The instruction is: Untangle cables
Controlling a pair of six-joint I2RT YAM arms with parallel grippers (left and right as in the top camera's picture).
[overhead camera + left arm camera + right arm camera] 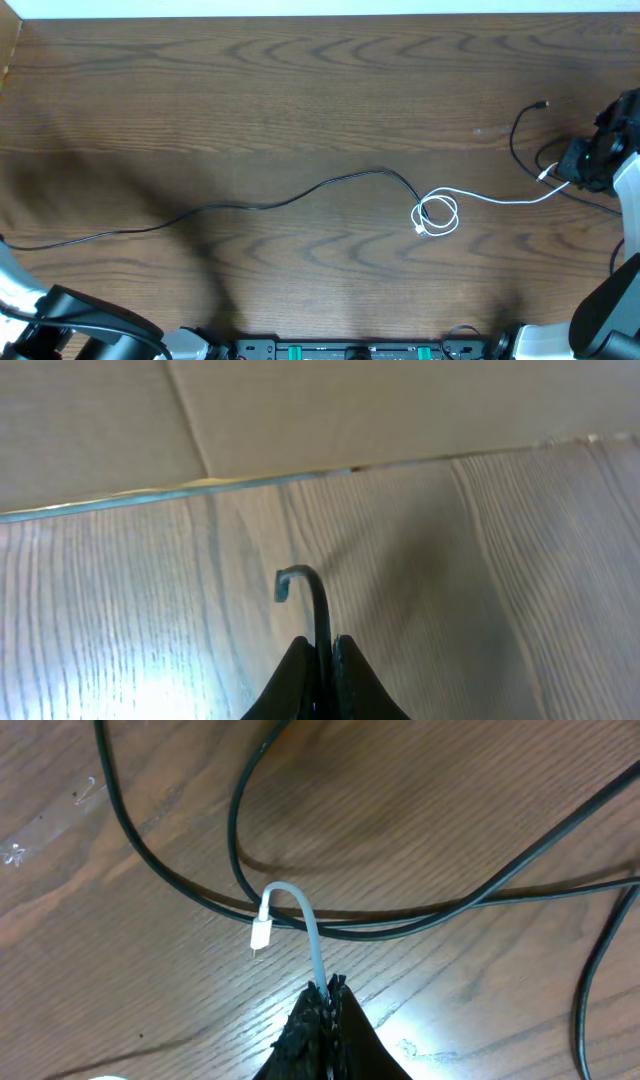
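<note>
Task part done, by my reading.

- Left hand (322, 648): fingers together, clamped on the end of the long black cable (230, 207). A short hooked stub sticks out past the fingertips, above the table (300, 90) near its left edge. This hand is not seen from overhead.
- That cable lies drawn out in one wavy line from the left edge to mid-table, with no crossings along it. Looks the most finished of the three.
- Its right end meets the loops (437, 215) of the white cable (500, 200). Touching or threaded through, cannot tell.
- Right hand (328, 990): fingers together, pinching the white cable just behind its plug (261, 933), at the right side of the table.
- From the loops the white cable runs out straight to that hand. The loops are not opened out.
- Second black cable (514, 140) curls beside the right hand. In the wrist view, black strands cross one another right under the white plug.

Left to do: free the white loops from the long black end, clear the crossings at the right, and lay the three apart.
</note>
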